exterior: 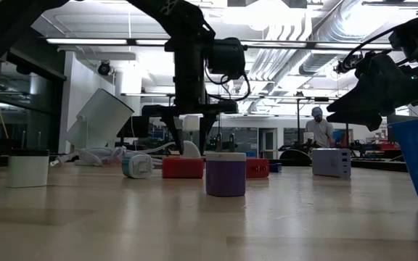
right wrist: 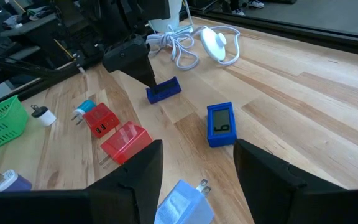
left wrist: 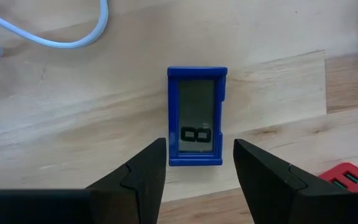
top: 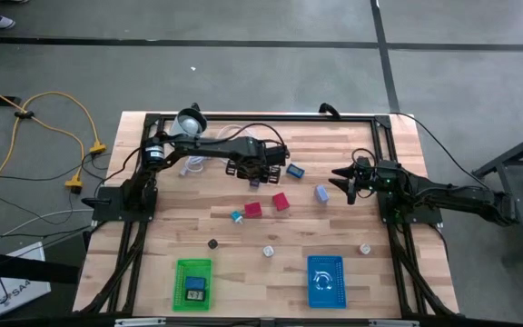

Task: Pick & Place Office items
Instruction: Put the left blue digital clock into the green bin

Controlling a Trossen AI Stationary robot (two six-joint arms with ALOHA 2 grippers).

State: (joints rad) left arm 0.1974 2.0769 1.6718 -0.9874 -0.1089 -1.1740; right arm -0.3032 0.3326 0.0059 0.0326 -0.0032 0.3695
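Left gripper [left wrist: 194,180] is held open above the blue timer [left wrist: 196,116], seen centre frame, nothing gripped. Timer judged light, rigid, slick plastic; best pinched across the long side edges. Right gripper [right wrist: 194,180] is parked open, empty.

Both arms are dark, jointed and draped with black cables; the left gripper [left wrist: 196,171] and right gripper [right wrist: 197,171] each end in two black, wedge-shaped fingers [left wrist: 143,174].
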